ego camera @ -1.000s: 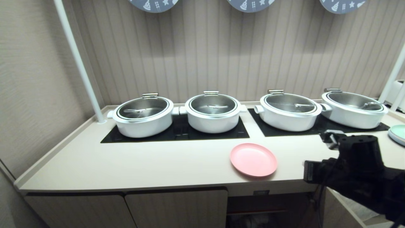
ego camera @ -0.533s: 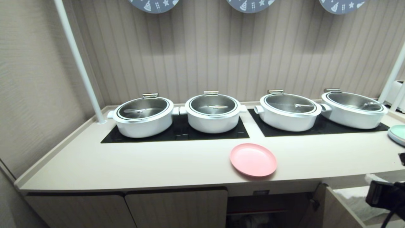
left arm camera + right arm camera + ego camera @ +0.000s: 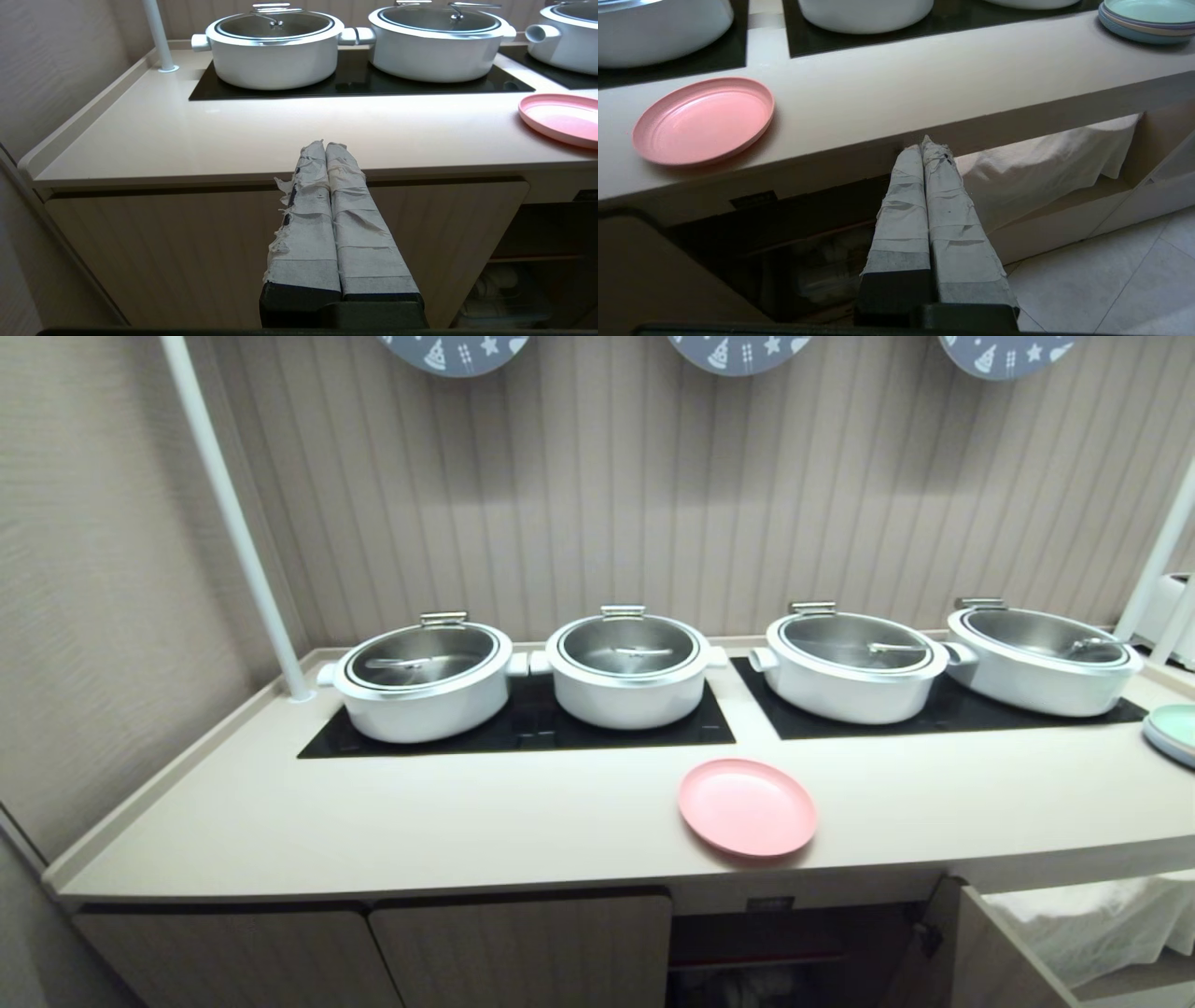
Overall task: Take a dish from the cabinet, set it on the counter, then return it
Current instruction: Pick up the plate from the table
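The pink dish (image 3: 748,806) lies flat near the counter (image 3: 373,821) front edge; both grippers, left (image 3: 325,145) and right (image 3: 923,141), hang below, closed and empty. It looks light, stiff, smooth; best pinched at its rim.

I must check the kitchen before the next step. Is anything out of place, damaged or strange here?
Two small things. The pink plate lies alone on the counter, close to its front edge, with the cabinet below standing open. The white wrapping on the left gripper fingers is frayed. Nothing looks spilled.
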You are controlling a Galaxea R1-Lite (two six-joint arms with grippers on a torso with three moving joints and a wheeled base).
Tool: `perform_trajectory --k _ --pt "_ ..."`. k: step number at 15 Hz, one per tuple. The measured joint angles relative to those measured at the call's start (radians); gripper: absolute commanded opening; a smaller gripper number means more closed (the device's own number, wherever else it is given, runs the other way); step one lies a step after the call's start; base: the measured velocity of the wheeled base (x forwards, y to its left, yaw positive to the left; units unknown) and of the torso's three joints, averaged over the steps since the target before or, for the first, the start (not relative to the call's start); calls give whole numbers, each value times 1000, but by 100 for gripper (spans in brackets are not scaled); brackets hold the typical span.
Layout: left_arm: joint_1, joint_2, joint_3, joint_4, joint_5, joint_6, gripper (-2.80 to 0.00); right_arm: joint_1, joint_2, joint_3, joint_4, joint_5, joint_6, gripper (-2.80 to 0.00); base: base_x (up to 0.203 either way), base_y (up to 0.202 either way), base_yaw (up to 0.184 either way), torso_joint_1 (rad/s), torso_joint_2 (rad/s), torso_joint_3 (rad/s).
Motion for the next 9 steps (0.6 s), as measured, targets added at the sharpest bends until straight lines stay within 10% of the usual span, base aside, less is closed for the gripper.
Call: perform_trajectory --k 9 --pt "0 0 0 0 0 0 -280 72 -593 11 501 212 -149 -280 0 0 0 0 0 0"
